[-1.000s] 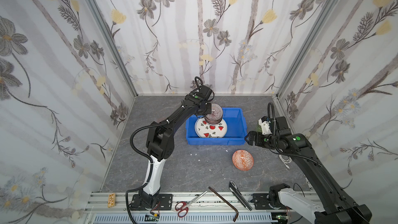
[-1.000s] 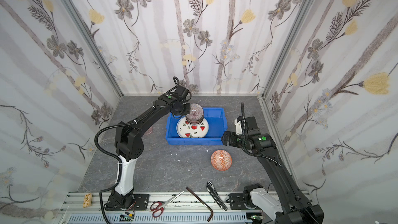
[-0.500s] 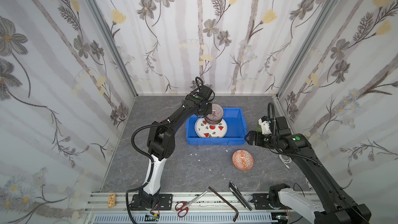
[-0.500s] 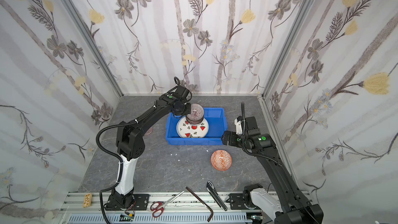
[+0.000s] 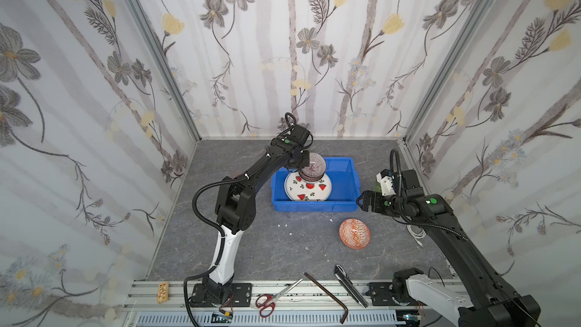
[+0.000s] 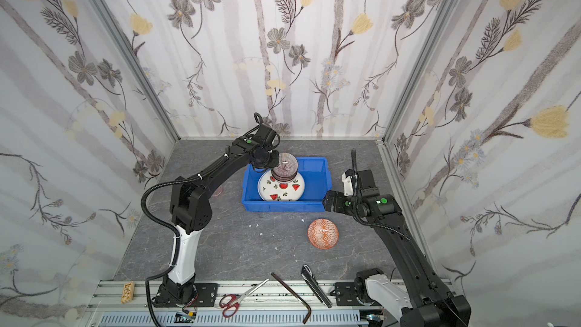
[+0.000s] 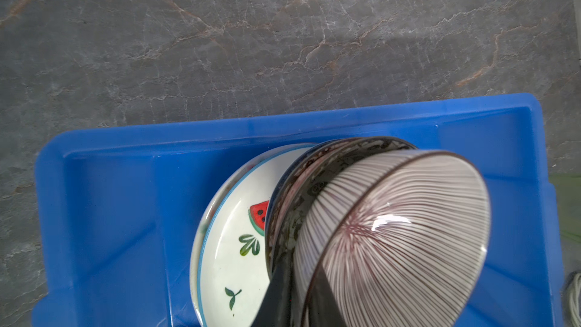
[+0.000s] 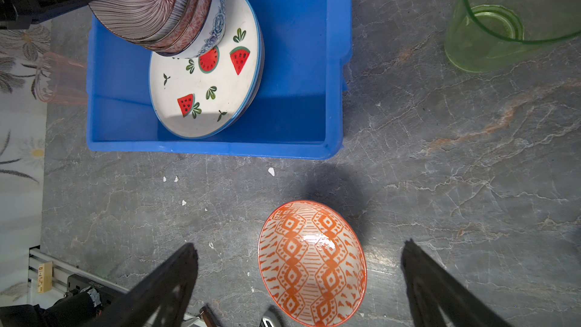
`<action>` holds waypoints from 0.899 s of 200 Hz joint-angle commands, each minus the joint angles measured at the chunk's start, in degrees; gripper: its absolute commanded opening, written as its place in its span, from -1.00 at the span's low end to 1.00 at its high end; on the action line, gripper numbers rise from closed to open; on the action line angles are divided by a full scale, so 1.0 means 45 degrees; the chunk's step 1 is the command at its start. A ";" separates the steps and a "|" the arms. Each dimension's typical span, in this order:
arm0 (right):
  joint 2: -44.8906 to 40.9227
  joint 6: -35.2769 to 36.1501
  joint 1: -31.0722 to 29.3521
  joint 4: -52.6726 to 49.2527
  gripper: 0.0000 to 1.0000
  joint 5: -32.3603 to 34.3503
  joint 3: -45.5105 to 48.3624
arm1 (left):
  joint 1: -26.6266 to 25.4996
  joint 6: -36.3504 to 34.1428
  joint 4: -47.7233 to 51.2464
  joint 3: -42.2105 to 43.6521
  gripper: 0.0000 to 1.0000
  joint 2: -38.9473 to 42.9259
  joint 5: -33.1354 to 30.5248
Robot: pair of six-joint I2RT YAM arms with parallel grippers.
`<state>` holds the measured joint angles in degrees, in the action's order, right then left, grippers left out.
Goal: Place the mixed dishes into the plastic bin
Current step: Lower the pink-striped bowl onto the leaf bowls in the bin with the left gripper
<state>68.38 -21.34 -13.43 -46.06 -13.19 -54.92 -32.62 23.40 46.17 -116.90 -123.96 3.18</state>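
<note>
On the left of the desk [image 5: 267,246], a pink tumbler [image 8: 59,80] stands just outside the plastic bin [image 5: 314,207], mostly hidden under the left arm in both top views. Next we see the left hand [image 7: 298,278] closed on the rim of the striped bowl [image 7: 393,234], one finger inside and one outside. It holds the bowl tilted on a stack of bowls that sits on the watermelon plate [image 8: 204,89] inside the bin. We judge this step to be the setting-down of that bowl; the next move calls for spreading the fingers and lifting straight clear, so the tall stack is not dragged over. We cannot tell whether the bowl is fully seated, nor how many bowls and plates lie beneath, since only their edges show. Near the bin's front right corner the orange bowl [image 5: 354,233] lies on the desk, with the right hand [image 8: 300,245] spread wide and empty above it, so a descent onto its rim looks due. Farther right a green tumbler [image 8: 503,26] is cut off in the right wrist view, and the white cable [image 5: 416,235] runs partly behind the right arm
</note>
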 commanded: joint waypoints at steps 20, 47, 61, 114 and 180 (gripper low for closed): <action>0.0098 0.0153 -0.0004 0.0456 0.99 -0.0157 -0.0091 | 0.0056 0.0069 -0.0106 -0.0140 -0.61 -0.0061 0.0012; 0.0049 0.0157 0.0004 0.0450 0.99 -0.0135 -0.0063 | 0.0071 0.0074 -0.0106 -0.0173 -0.55 -0.0065 0.0021; 0.0021 0.0156 0.0017 0.0451 0.99 -0.0131 -0.0028 | 0.0081 0.0054 -0.0106 -0.0194 -0.47 -0.0048 0.0022; -0.0082 0.0164 0.0035 0.0450 0.99 -0.0116 0.0033 | 0.0101 0.0070 -0.0113 -0.0401 -0.03 -0.0006 0.0251; -0.0151 0.0153 0.0075 0.0410 0.99 -0.0096 0.0055 | 0.0101 0.0133 -0.0124 -0.0628 0.12 -0.0092 0.0587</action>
<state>67.90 -21.34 -13.17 -45.87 -13.37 -54.72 -32.23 23.99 45.65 -119.07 -124.07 5.26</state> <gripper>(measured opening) 0.996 0.554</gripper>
